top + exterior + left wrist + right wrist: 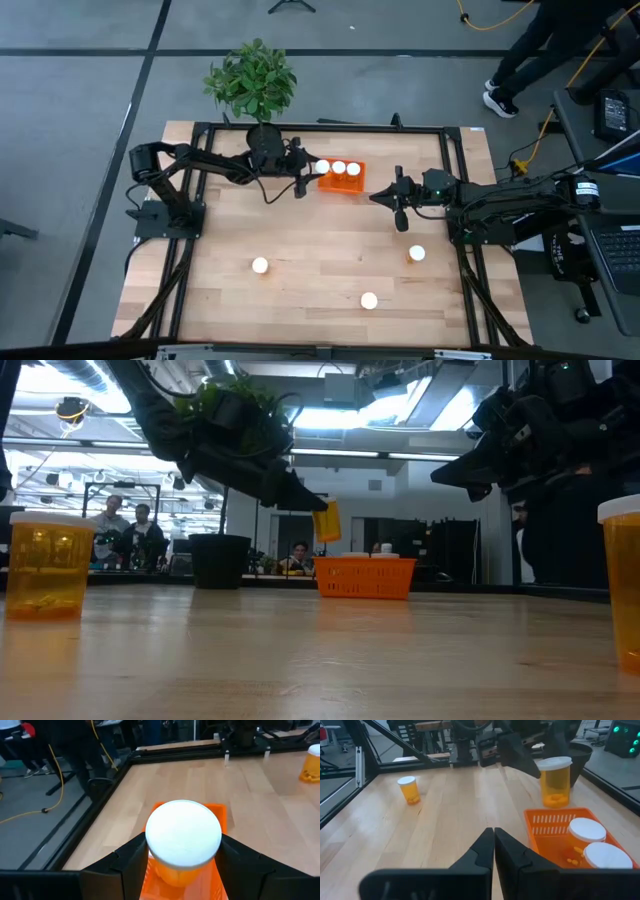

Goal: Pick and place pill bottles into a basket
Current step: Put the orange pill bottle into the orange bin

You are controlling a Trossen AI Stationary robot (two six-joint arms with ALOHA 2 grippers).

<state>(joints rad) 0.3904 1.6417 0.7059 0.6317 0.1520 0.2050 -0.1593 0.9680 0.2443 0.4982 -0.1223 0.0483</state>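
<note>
Two pill bottles (592,842) sit in the basket (341,183). Our left pincer (182,862) grips a third above it. Three wait on the bench (320,250); our right pincer (493,847) is closed, empty.

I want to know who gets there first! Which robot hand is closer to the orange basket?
The left. The left gripper hangs right at the basket, holding a pill bottle over its left end. The right gripper waits off the basket's right side, shut and empty.
</note>
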